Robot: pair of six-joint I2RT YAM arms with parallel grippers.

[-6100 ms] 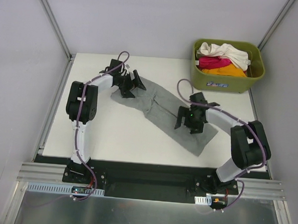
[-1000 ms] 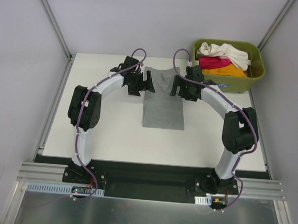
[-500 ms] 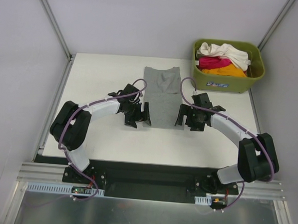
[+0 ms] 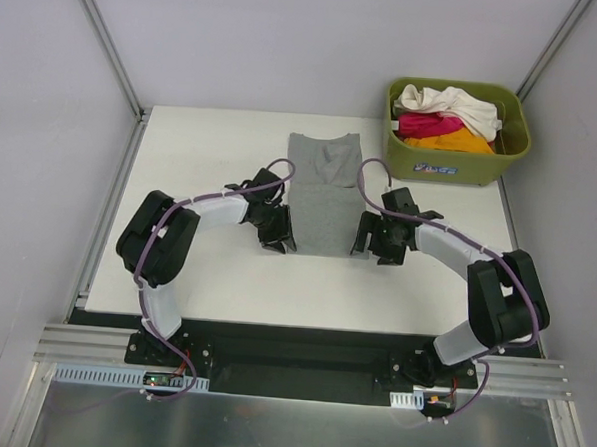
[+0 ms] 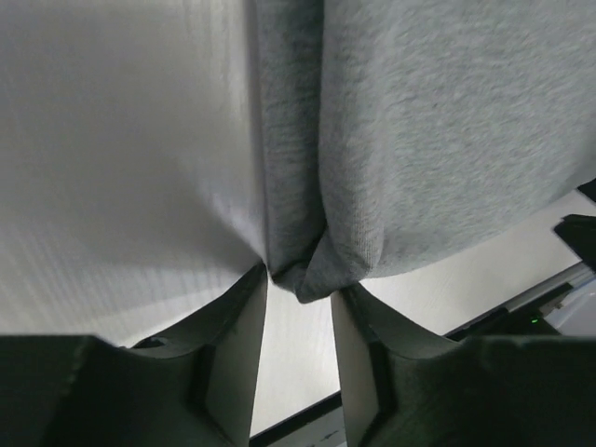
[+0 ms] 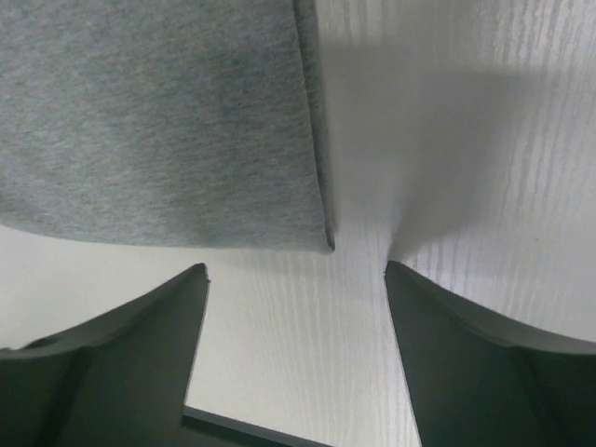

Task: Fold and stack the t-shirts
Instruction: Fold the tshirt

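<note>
A mid-grey t-shirt (image 4: 324, 185) lies folded into a long strip at the table's middle, collar end far. My left gripper (image 4: 279, 235) is at its near left corner. In the left wrist view the narrow jaws of that gripper (image 5: 300, 279) pinch the bunched corner of the grey cloth (image 5: 447, 140). My right gripper (image 4: 374, 237) stands open by the near right corner. The right wrist view shows that corner of the shirt (image 6: 158, 112) flat on the table just ahead of the right gripper (image 6: 295, 267), untouched. Cream (image 4: 450, 103), magenta (image 4: 424, 123) and orange (image 4: 455, 142) t-shirts lie in the bin.
The olive-green bin (image 4: 457, 168) stands at the table's back right corner. Bare white tabletop (image 4: 202, 158) surrounds the grey shirt. Metal frame posts rise at the back corners, and a black rail runs along the near edge.
Both grippers came from the collar end down to the near hem. In the last half second the left gripper slid onto the left corner and narrowed on it; the right one closed only a little.
</note>
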